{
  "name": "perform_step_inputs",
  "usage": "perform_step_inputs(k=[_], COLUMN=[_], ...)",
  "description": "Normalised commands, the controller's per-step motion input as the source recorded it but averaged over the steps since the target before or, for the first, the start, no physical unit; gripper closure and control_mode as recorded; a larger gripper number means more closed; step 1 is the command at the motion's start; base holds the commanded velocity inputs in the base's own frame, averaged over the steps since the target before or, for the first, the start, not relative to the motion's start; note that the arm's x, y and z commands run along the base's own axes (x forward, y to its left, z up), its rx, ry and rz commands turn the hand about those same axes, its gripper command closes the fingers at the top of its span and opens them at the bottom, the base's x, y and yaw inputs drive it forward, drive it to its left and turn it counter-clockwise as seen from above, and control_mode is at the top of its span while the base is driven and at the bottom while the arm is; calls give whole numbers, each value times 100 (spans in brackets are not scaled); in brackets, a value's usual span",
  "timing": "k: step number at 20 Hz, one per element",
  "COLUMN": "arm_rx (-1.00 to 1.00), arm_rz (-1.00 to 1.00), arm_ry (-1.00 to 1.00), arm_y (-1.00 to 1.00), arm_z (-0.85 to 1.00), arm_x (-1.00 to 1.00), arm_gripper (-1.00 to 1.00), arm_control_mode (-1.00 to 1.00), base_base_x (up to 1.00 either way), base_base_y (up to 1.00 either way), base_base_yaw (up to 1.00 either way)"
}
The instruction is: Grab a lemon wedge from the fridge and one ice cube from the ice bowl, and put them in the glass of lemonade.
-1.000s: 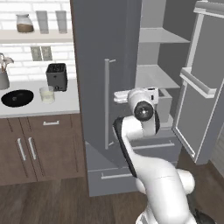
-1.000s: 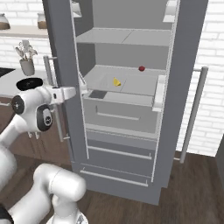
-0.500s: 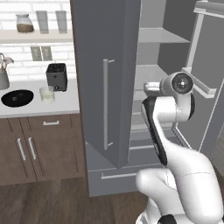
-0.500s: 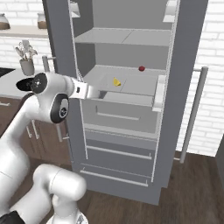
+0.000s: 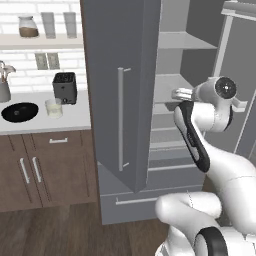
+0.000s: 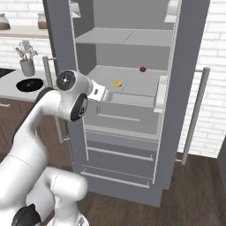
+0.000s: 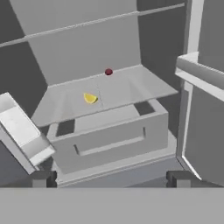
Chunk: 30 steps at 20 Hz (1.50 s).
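Jaws wide and empty at the open fridge [image 6: 185, 88], lemon wedge [image 6: 117, 82] not yet reached.

Left to right: ice bowl [image 5: 19, 111] and glass of lemonade [image 5: 54, 108] wait on the tabletop [image 5: 75, 117]; the gripper [image 6: 107, 95] points at the shelf [image 7: 131, 87] where the wedge lies, a red ball [image 7: 108, 71] behind it. A low approach could catch the shelf's front edge; a push could slide the wedge back. Open room above.

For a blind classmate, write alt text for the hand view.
A small yellow lemon wedge lies on a grey shelf inside the open fridge, with a tiny dark red ball farther back. The open jaws frame the bottom edge, below a drawer.
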Motion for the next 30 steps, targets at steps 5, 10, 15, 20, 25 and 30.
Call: perform_step_inputs(k=[5, 10, 15, 20, 25, 30], arm_rx=[39, 28, 25, 10, 11, 15], arm_rz=[8, 12, 11, 4, 7, 11], arm_ry=[2, 2, 9, 12, 15, 12], arm_y=[-3, 3, 7, 52, 61, 54], arm_z=[2, 0, -3, -6, -8, -8], arm_x=[86, 43, 53, 52, 18, 8], arm_gripper=[-100, -100, -100, -100, -100, -100], arm_control_mode=[-100, -100, -100, -100, -100, -100], base_base_x=[0, 0, 0, 0, 0, 0], base_base_y=[0, 0, 0, 0, 0, 0], base_base_yaw=[0, 0, 0, 0, 0, 0])
